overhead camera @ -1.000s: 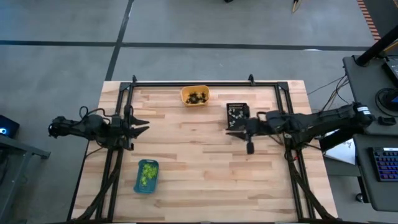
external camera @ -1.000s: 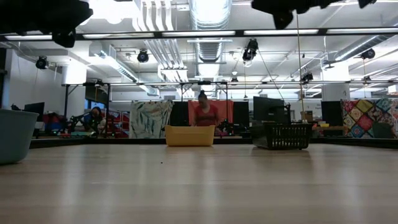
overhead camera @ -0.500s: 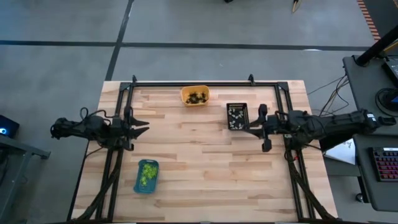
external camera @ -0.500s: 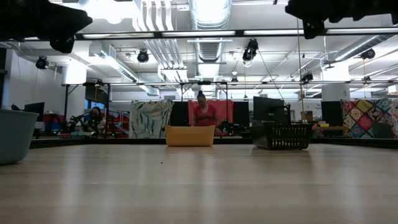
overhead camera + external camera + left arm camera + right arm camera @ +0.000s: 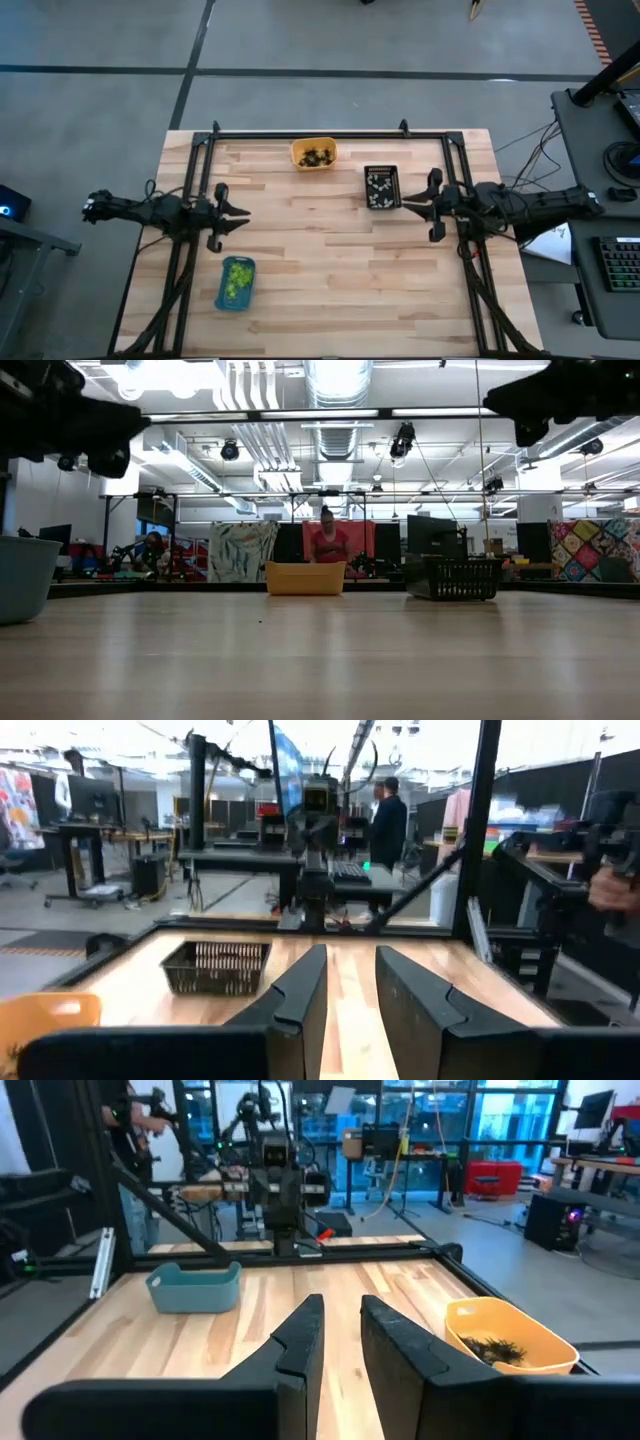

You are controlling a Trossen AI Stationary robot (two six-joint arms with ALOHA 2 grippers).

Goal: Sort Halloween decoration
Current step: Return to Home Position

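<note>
The Halloween decoration lies sorted in three trays. Lime-green pieces (image 5: 237,278) fill the blue tray (image 5: 222,296) near the table's front left. Dark pieces (image 5: 317,156) sit in the orange tray (image 5: 298,152) at the far edge. Whitish pieces (image 5: 379,188) lie in the black tray (image 5: 381,171). My left gripper (image 5: 243,212) hovers level at the table's left side, above and behind the blue tray. My right gripper (image 5: 405,203) hovers level just right of the black tray. Each gripper's fingers stand a little apart with nothing between them (image 5: 350,952) (image 5: 340,1302).
A black frame (image 5: 330,133) runs along the table's far edge and down both sides. The bare wooden middle of the table (image 5: 320,260) lies between the two grippers. A person stands in the room beyond the far edge (image 5: 326,540).
My right gripper has drawn back from over the black tray toward the table's right edge and sunk a little, uncovering the tray. My left gripper has sunk somewhat at its place on the left. The trays and their contents have stayed put.
</note>
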